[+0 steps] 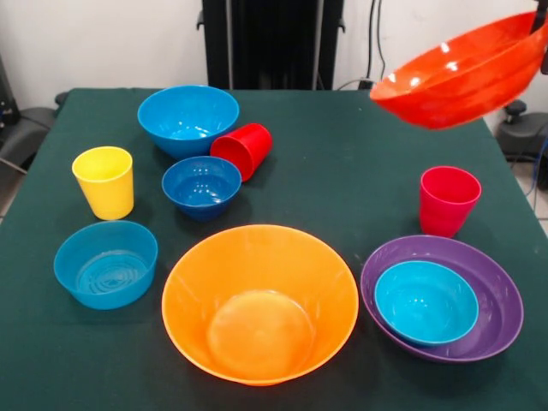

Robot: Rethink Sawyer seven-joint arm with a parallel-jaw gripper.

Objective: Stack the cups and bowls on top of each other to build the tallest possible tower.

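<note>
A red-orange bowl (458,73) hangs tilted in the air above the table's right back corner. Only a dark sliver of my gripper (543,43) shows at the bowl's right rim, at the picture's edge, and it holds the bowl up. Below, a purple bowl (492,312) rests on the table with a teal-blue bowl (425,301) nested in it. A pinkish-red cup (448,199) stands upright just behind them. The huge orange bowl (259,304) sits front centre. A yellow cup (104,181) stands at the left. A red cup (243,150) lies on its side against a large blue bowl (188,118).
A small dark-blue bowl (202,186) sits in front of the red cup, and a light-blue bowl (106,263) at the front left. The green tablecloth (342,171) is bare between the red cup and the pinkish-red cup. Dark equipment (522,128) stands past the table's right side.
</note>
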